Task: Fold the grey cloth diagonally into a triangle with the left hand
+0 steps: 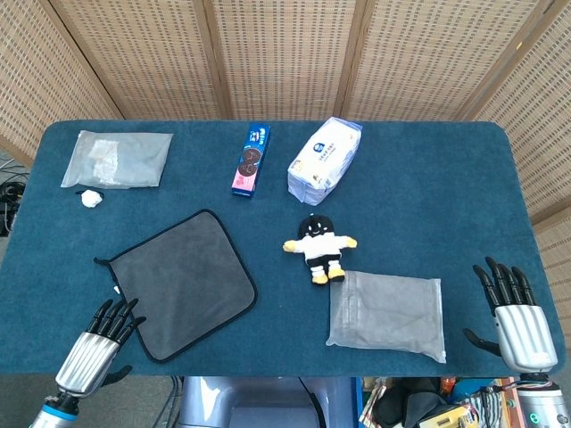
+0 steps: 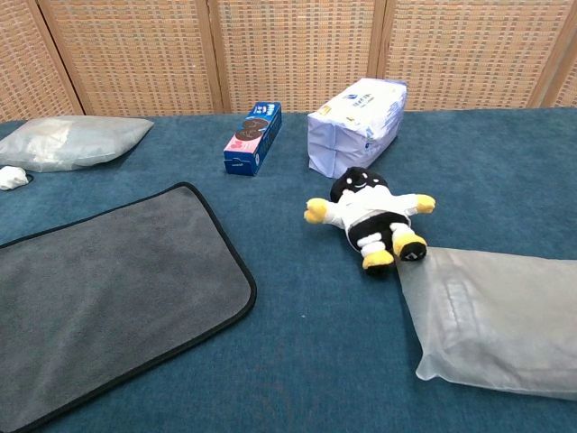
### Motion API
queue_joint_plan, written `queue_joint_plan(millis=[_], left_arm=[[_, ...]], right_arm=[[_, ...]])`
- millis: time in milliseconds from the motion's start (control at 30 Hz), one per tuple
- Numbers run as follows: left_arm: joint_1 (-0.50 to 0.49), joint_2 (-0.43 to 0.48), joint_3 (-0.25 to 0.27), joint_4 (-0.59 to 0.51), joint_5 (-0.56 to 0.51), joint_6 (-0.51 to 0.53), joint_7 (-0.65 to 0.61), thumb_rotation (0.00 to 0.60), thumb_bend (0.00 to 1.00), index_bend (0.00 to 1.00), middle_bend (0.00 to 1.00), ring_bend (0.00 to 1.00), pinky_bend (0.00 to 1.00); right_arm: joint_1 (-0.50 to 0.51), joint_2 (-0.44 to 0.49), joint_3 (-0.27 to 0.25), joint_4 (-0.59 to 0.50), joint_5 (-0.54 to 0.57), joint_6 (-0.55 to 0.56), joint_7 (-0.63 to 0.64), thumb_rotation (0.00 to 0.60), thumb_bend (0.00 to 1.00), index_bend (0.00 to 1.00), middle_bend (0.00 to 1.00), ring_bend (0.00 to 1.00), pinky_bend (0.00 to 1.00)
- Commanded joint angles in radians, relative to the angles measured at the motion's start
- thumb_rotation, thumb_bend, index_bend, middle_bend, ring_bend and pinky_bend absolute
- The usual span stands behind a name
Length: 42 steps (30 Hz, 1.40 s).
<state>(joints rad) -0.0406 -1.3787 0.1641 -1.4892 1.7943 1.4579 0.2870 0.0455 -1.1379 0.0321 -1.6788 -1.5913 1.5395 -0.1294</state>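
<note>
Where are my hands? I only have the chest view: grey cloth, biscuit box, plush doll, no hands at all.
Observer: In the head view the left hand is at the table's near edge, beside the grey cloth's nearest corner.
Operator: Is it gripping the cloth?
Observer: No. Its fingers are spread and apart from the black hem; the cloth lies flat, unfolded.
Operator: And the right hand?
Observer: The right hand is at the near right edge, fingers spread, empty, right of the grey plastic bag.

The cloth [image 1: 181,282] lies left of the plush doll [image 1: 320,247], biscuit box [image 1: 252,160] behind them
</note>
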Motion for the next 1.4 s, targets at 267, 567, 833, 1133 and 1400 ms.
queue_joint_plan(millis=[267, 567, 833, 1133, 1400], left_arm=[[-0.004, -0.07, -0.001, 0.064, -0.013, -0.046, 0.062, 0.6, 0.12, 0.16, 0.0, 0.0, 0.0], [-0.026, -0.106, -0.02, 0.054, -0.03, -0.083, 0.106, 0.6, 0.12, 0.15, 0.0, 0.0, 0.0], [-0.038, -0.121, -0.021, 0.05, -0.044, -0.114, 0.142, 0.6, 0.12, 0.15, 0.0, 0.0, 0.0], [-0.046, -0.135, -0.019, 0.057, -0.061, -0.134, 0.165, 0.6, 0.12, 0.15, 0.0, 0.0, 0.0], [-0.053, -0.149, -0.019, 0.071, -0.068, -0.14, 0.167, 0.6, 0.12, 0.15, 0.0, 0.0, 0.0]], right_arm=[[-0.004, 0.003, 0.005, 0.002, 0.003, 0.009, 0.021, 0.6, 0.0, 0.0, 0.0, 0.0, 0.0], [-0.006, 0.009, 0.008, 0.003, 0.004, 0.015, 0.041, 0.6, 0.0, 0.0, 0.0, 0.0, 0.0], [-0.008, 0.013, 0.012, 0.005, 0.007, 0.021, 0.058, 0.6, 0.0, 0.0, 0.0, 0.0, 0.0], [-0.009, 0.013, 0.015, 0.007, 0.009, 0.024, 0.067, 0.6, 0.0, 0.0, 0.0, 0.0, 0.0], [-0.01, 0.012, 0.016, 0.007, 0.008, 0.026, 0.067, 0.6, 0.0, 0.0, 0.0, 0.0, 0.0]])
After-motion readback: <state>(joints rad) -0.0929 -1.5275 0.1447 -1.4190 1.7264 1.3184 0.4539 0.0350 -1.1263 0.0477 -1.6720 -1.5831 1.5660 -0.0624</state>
